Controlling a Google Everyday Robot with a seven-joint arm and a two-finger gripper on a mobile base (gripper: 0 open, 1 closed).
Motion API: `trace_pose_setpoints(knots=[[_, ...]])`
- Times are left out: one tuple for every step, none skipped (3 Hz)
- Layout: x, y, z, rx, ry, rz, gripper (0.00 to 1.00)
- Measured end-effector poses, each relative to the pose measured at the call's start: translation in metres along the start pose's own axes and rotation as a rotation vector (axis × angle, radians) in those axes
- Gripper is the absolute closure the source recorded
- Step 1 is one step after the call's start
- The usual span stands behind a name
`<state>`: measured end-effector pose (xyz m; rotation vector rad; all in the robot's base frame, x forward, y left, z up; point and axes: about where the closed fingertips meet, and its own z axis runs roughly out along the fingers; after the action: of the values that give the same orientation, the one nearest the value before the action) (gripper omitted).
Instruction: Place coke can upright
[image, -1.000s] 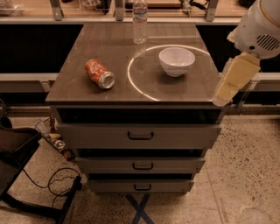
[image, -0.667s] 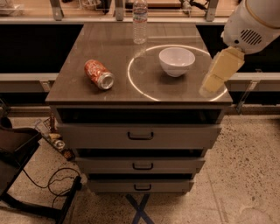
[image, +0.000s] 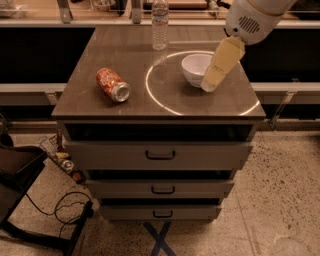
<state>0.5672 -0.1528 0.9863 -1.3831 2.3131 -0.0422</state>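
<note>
The coke can (image: 112, 84), red-orange with white markings and a silver end, lies on its side on the left part of the brown cabinet top (image: 100, 107), its silver end facing front right. My gripper (image: 209, 86) hangs from the white arm at the upper right, over the right half of the top, just in front of and right of the white bowl (image: 194, 67). It is well to the right of the can and holds nothing visible.
A clear plastic water bottle (image: 160, 24) stands upright at the back middle of the top. A bright ring of light (image: 150, 92) marks the surface. Three drawers with handles (image: 160, 156) are below. A dark chair and cables (image: 30, 210) are on the floor at left.
My arm and gripper have moved left and inward, from beyond the right edge of the cabinet to over its top beside the bowl. The can, bowl and bottle have not moved.
</note>
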Motion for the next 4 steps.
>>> trace_pose_setpoints(knots=[[-0.030,-0.012,0.010,-0.002,-0.015,-0.013,0.00],[-0.062,-0.021,0.018,-0.001,-0.064,-0.011,0.00],[-0.062,-0.021,0.018,-0.001,-0.064,-0.011,0.00],[-0.076,-0.026,0.029,0.000,-0.071,0.084,0.00]])
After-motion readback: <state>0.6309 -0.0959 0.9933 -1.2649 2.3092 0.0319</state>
